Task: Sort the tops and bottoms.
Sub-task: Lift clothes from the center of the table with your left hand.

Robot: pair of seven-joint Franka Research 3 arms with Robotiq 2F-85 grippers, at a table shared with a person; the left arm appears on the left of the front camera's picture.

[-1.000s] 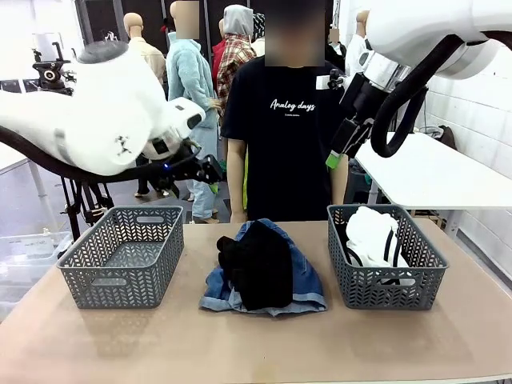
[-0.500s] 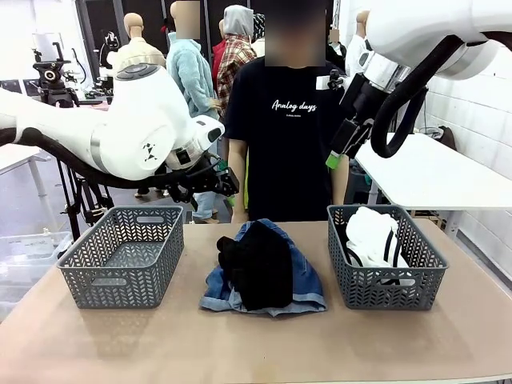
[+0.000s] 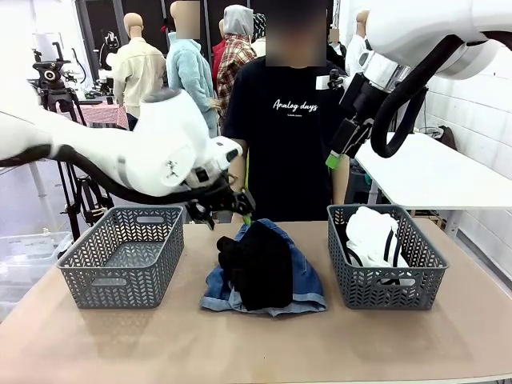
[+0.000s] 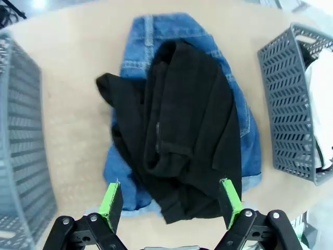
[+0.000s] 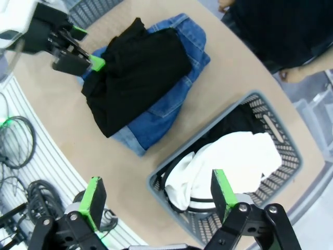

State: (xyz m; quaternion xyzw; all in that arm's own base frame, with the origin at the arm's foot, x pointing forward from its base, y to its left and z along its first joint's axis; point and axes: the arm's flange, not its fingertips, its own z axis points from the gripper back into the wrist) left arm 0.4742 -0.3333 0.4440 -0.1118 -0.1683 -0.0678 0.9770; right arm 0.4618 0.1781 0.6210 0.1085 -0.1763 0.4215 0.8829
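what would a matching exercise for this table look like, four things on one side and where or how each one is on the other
Things:
1. black top
2. denim bottoms
3. white garment
4. left gripper

Places or states:
a. inside the right basket
b. flat on the table, partly covered
c. hovering, jaws open
d. draped over another garment

Pairs: 1-d, 2-b, 3-a, 4-c
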